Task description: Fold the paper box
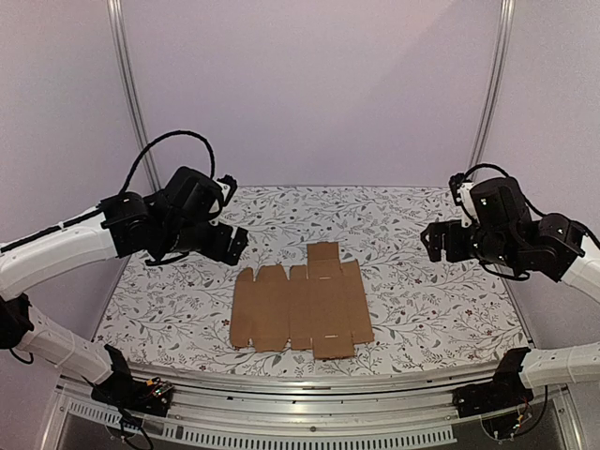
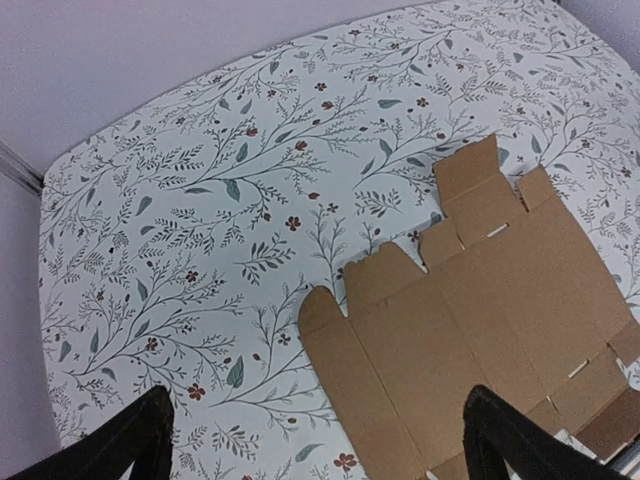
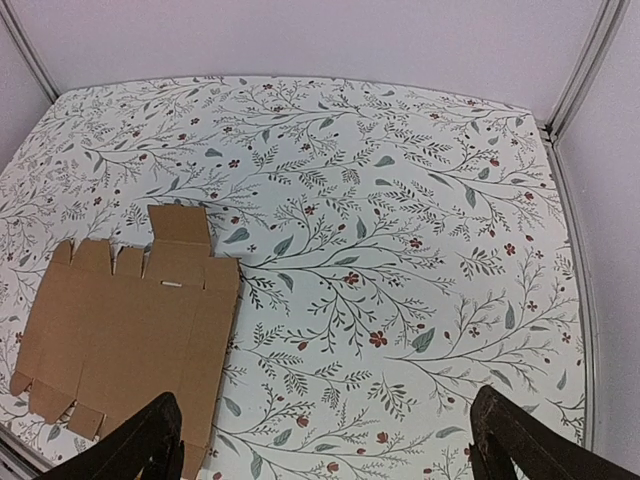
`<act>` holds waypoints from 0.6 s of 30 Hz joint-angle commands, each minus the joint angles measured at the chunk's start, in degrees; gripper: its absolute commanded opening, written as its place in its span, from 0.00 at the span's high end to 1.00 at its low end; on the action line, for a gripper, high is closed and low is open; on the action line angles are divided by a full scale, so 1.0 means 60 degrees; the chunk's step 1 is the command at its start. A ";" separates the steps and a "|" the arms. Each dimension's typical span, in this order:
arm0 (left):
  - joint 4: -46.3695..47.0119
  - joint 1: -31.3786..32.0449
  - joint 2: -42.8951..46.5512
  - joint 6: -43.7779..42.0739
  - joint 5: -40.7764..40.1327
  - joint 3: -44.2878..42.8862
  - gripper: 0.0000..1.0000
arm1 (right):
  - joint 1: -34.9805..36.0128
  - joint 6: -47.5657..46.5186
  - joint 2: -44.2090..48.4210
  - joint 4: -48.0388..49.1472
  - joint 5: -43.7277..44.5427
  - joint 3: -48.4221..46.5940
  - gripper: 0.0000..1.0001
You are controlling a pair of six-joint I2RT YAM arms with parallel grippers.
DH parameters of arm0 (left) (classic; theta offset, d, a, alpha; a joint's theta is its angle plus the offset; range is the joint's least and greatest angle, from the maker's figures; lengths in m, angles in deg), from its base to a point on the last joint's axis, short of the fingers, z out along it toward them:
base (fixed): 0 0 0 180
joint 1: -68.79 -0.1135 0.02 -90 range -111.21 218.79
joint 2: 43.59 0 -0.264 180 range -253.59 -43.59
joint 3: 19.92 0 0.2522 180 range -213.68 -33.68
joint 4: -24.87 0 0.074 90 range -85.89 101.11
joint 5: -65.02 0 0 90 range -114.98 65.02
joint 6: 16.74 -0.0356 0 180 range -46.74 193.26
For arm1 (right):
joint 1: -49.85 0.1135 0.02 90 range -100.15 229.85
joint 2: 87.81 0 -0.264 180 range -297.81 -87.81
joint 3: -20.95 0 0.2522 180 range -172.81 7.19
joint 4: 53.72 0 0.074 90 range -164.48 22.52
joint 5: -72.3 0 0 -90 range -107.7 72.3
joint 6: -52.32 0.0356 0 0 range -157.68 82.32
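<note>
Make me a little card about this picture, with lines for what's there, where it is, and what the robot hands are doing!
thing: paper box, plain brown cardboard
shape: flat, unfolded sheet with flaps and tabs
where: lying on the flowery table, front middle
left gripper: open, up in the air left of the box, holding nothing
right gripper: open, up in the air right of the box, holding nothing
folding: not yet begun

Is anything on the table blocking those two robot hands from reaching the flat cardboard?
Nothing visible. The paper box lies flat on the table; the left fingers and right fingers hover open on either side, only table surface between.
</note>
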 commanded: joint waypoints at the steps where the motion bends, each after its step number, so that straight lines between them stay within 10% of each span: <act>1: 0.0306 0.0042 0.0129 0.0302 0.0319 0.0265 0.01 | 0.0047 0.0533 -0.0160 -0.1107 -0.0078 -0.0051 0.01; 18: 0.0491 0.0042 -0.0031 0.1701 0.0970 0.1398 0.00 | 0.0032 0.1984 -0.1477 0.1083 -0.3702 0.1556 0.01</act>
